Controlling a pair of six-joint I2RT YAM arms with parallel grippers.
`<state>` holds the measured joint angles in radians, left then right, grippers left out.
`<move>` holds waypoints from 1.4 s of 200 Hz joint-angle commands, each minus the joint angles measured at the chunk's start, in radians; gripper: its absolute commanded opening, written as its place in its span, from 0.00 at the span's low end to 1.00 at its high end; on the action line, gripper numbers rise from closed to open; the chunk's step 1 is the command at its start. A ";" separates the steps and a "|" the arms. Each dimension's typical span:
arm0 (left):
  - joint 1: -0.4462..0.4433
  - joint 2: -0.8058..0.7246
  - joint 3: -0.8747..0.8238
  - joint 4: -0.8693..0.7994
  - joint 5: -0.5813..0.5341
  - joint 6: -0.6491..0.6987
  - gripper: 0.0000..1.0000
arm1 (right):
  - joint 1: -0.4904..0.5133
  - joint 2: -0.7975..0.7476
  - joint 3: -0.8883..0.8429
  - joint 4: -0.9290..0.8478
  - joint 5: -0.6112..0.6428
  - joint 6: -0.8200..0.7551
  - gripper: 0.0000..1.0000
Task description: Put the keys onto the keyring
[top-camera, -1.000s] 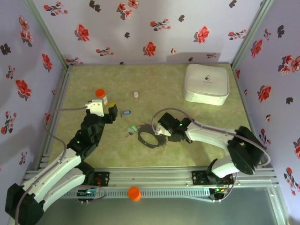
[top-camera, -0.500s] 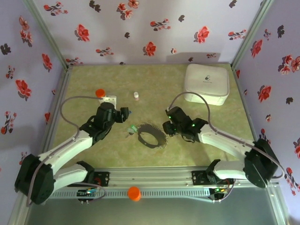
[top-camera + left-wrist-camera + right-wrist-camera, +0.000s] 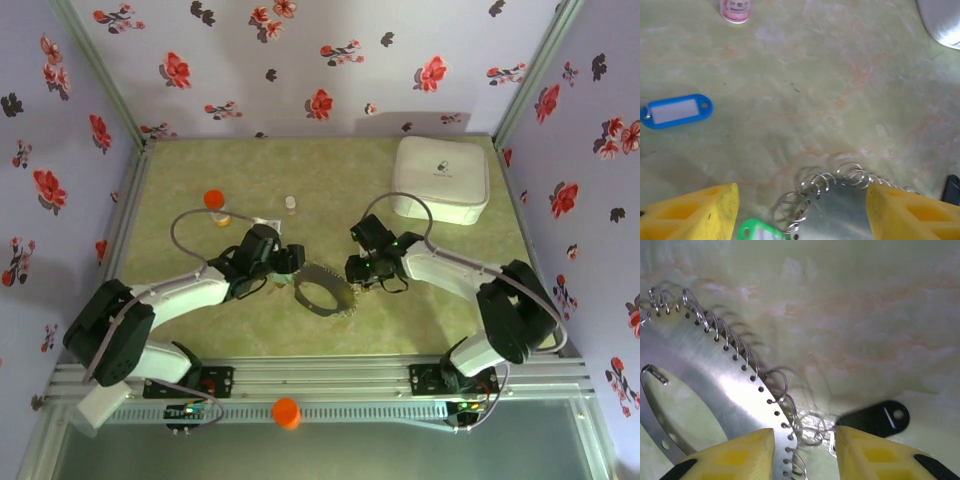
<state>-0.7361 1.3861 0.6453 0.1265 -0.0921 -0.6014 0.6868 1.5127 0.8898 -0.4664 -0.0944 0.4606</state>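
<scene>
The keyring [image 3: 322, 288] is a flat grey metal loop lying mid-table; its perforated band [image 3: 715, 370] carries several small wire rings [image 3: 817, 184]. My left gripper [image 3: 287, 260] hangs open over the loop's left edge, yellow fingers [image 3: 695, 212] far apart [image 3: 801, 210]. A green key [image 3: 757, 232] lies between them, against the band. Further off on the mat lies a blue key [image 3: 675, 111]. My right gripper [image 3: 358, 272] stands at the loop's right edge, jaws narrowly apart [image 3: 805, 442] around a wire ring without touching it. A black key [image 3: 875, 417] lies just beyond its right finger.
A white rounded box [image 3: 441, 178] sits at the back right. A small pink-labelled bottle [image 3: 290, 203] and an orange-capped bottle [image 3: 213, 200] stand behind the left arm. Metal rails border the mat; an orange object [image 3: 286, 412] rests on the front rail.
The left arm has swung right, from beside the orange-capped bottle to the loop's left edge. The right gripper shifted slightly at the loop's right edge. Both sets of jaws have narrowed.
</scene>
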 commanded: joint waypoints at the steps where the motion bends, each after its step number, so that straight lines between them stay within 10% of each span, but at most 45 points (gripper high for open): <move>1: -0.021 0.004 0.014 0.029 -0.008 -0.054 0.67 | -0.025 0.039 0.042 0.005 -0.056 -0.031 0.33; 280: -0.036 -0.071 -0.015 0.008 -0.098 -0.043 0.63 | -0.043 0.122 0.096 -0.067 -0.099 -0.096 0.00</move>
<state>-0.7662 1.3613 0.6449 0.1394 -0.1337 -0.6487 0.6476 1.6833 0.9623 -0.4816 -0.2504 0.3882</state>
